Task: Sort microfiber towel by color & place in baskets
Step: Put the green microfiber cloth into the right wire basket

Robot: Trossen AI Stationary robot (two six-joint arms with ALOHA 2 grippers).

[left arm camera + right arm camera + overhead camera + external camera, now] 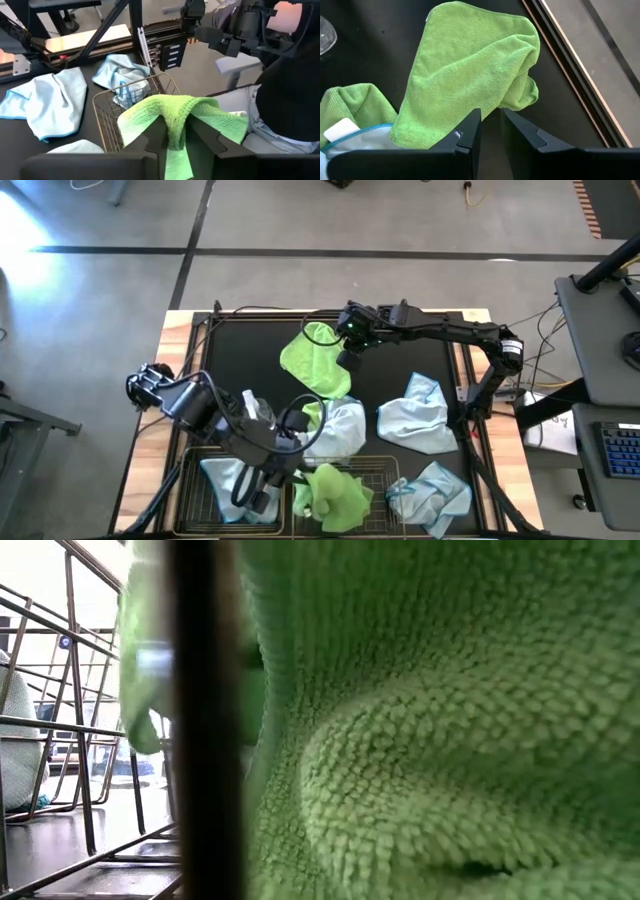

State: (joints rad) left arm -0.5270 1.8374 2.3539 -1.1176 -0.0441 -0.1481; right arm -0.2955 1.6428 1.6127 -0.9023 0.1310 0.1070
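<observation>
A wood-edged table under a black mat. On the mat lie a green towel near the far edge, blue towels toward the right edge, and two wire baskets along the near edge.

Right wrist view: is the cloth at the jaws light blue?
No, the towel at the right gripper is lime green.

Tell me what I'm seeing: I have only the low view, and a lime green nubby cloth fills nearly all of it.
Observer: From above, that lime green microfiber towel lies bunched over the right-hand brass-coloured wire-mesh basket.
Operator: Which arm is there?
Observer: The left gripper, with that towel right at its tip.
Operator: And the other arm?
Observer: The right gripper is across the black mat, at a second lime green towel lying outside the baskets.
</observation>
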